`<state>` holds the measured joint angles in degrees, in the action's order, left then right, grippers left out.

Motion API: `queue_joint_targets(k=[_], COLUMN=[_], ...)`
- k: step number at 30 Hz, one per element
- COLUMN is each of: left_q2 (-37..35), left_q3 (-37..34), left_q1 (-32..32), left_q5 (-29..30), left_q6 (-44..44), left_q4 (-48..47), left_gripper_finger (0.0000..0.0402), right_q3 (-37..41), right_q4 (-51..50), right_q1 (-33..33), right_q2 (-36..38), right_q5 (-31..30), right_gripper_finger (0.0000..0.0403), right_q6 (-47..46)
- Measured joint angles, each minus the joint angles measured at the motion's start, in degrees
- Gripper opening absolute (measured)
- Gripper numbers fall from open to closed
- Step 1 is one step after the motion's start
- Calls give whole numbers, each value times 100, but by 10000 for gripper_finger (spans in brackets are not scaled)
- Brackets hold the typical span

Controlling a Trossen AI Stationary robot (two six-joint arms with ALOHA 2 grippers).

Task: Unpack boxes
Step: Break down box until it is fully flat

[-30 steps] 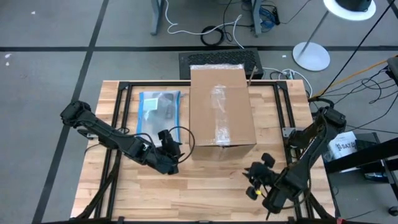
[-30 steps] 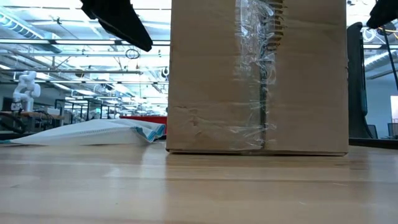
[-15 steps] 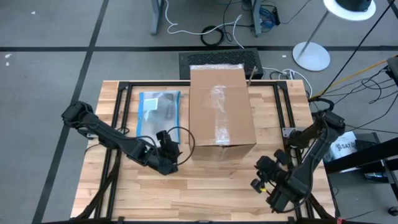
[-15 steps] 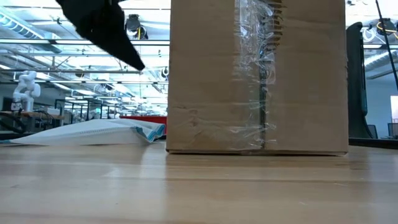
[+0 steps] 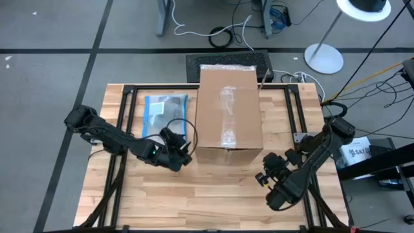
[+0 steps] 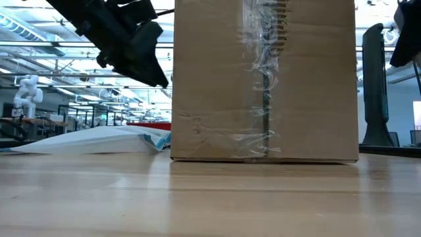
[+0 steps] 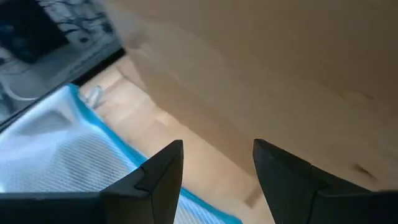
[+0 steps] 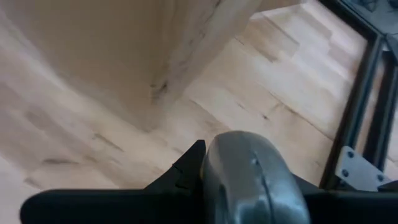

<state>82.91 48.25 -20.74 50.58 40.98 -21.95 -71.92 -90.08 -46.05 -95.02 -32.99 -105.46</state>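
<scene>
Box (image 5: 229, 113) upright at table (image 5: 213, 197) centre, taped. Left hand (image 5: 183, 150) at its 9 o'clock, fingers apart, empty, just beside the wall. Right hand (image 5: 266, 176) at 5 o'clock; fingers nearly closed.

My left arm reaches in from the table's left edge, angled across toward centre, forearm low. Left gripper (image 5: 183, 150) sits just off the near-left corner of the box (image 5: 229, 115), raised above the tabletop in the low view. Its fingers (image 7: 160, 171) are parted with a clear gap between them in the wrist view.

Right arm comes in from the right edge, elbow bent, folded back toward the near side. Right gripper (image 5: 267, 178) is near the box's near-right corner, apart from it. Its jaws are nearly closed.
</scene>
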Motion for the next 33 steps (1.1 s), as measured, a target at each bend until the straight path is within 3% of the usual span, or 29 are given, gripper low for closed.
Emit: queue_joint_targets(k=[7, 12, 18, 21, 28, 33], left_q2=[-3, 15, 232, 322, 371, 304], left_q3=[0, 0, -4, -4, -52, -48], left_q1=[131, 167, 353, 432, 382, 202], left_q5=[480, 482, 497, 433, -125, -334], left_q6=[246, 766, 756, 515, -1108, -1120], left_q4=[-315, -753, -600, -280, 948, 852], left_gripper_finger=[200, 200, 200, 200, 200, 200], right_q3=[215, 498, 815, 818, 610, 350], right_q4=[9, 11, 30, 77, 951, 1022], right_q1=[322, 470, 603, 633, 602, 381], right_q2=[0, 0, 0, 1, 53, 64], right_q5=[-7, 5, -248, -650, -1574, -1670], right_gripper_finger=[67, 67, 67, 67, 67, 67], right_q6=[138, 197, 304, 330, 1333, 1543])
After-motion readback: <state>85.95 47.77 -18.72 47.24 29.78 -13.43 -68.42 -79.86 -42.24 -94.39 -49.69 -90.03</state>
